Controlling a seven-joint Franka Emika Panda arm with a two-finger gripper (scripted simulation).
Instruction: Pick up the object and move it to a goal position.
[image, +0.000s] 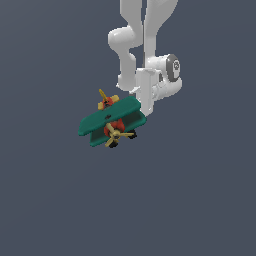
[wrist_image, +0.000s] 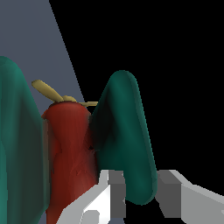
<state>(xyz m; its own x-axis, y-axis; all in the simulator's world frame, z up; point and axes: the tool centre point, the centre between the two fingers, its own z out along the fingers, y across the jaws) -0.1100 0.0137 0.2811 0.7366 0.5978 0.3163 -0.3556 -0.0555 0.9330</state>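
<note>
- The toy biplane (image: 112, 122) hung in the air, tilted, with its yellow propeller (image: 116, 134) facing the exterior camera and its tail (image: 106, 98) raised behind; nothing showed beneath it, so it was judged to be lifted rather than resting.
- In the wrist view one teal wing (wrist_image: 124, 135) stood between the two grey fingers (wrist_image: 114, 192), which explained the tilt: the plane was held by a wing tip, off its centre, and the red body (wrist_image: 68, 153) hung to one side of the grip.
- The gripper (image: 145, 107) was closed narrowly on that wing, at the end toward the exterior view's right; the jaws looked to be touching both wing faces.
- The white arm (image: 145, 50) came down from above, wrist just beside the plane.
- No goal marker showed in either view, so how far the carry had to go could not be told.
- Such an off-centre hold could let the plane swing or slip, I judged.
</note>
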